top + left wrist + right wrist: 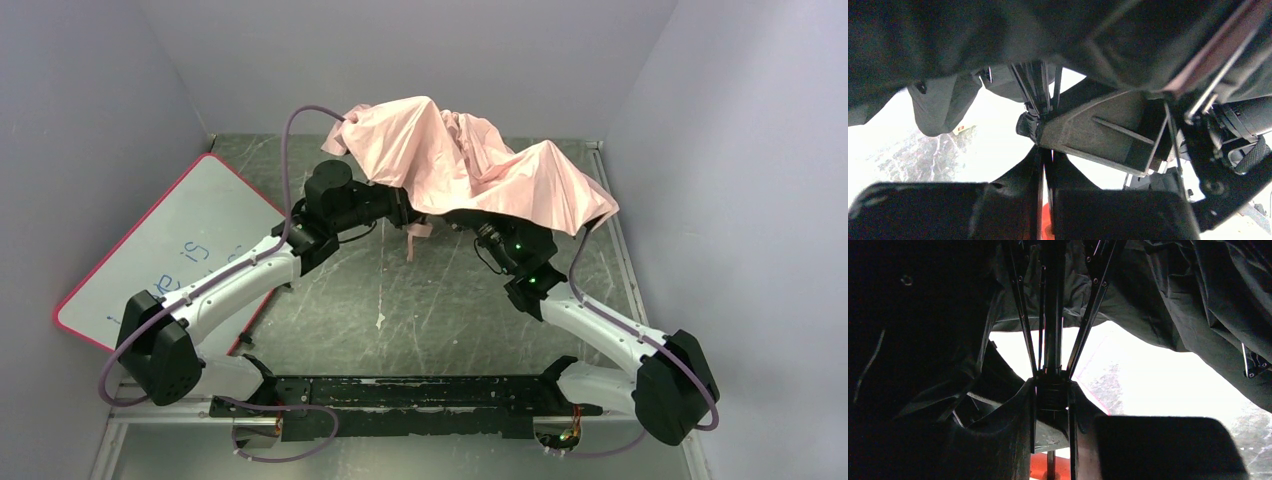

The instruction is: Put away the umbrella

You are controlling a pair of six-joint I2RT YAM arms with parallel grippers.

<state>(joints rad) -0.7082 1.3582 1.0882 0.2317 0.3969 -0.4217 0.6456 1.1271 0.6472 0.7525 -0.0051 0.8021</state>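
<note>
Locate the umbrella (470, 165) raised above the far middle of the table (400, 310), pale pink outer face crumpled and draped over the left arm (340, 205) and right arm (520, 250), pink strap (413, 235) dangling beneath. Confirm right gripper (1053, 390) clamped on the runner (1052, 397) where the ribs (1019, 305) converge; treat left gripper (1042, 150) as closed to a thin slit at a rib bundle's foot, any pinch not determinable. Read blue handwriting "is" on the pink-framed whiteboard (170, 240) by the left wall, other letters illegible.
</note>
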